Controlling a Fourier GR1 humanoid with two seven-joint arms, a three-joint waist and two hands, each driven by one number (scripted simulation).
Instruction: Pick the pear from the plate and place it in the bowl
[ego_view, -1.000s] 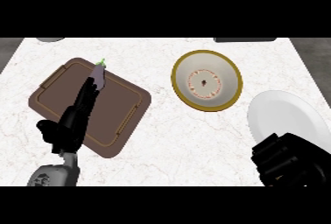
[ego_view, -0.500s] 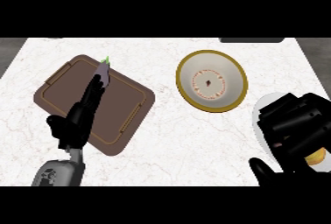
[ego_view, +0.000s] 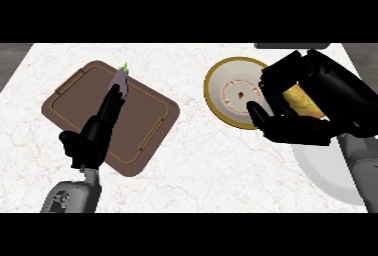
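A yellow pear (ego_view: 302, 99) sits inside my right hand (ego_view: 297, 131), whose black fingers curl round it and hide most of it. The hand hangs over the right edge of the yellow-rimmed bowl (ego_view: 230, 94), which has a white inside with a small dark mark at its middle. The white plate (ego_view: 325, 171) lies below and to the right, partly covered by my right forearm. My left hand (ego_view: 94, 134) is at the left, fingers straight, lying over a brown tray.
The brown tray (ego_view: 150, 120) lies tilted on the marble counter at the left. A small purple eggplant (ego_view: 119, 78) with a green stem is held in my left fingers above it. A dark object (ego_view: 284, 46) shows at the far right edge.
My right hand has risen from the plate with the pear in it and moved up and left to the bowl's right edge. My left hand has stayed over the tray.
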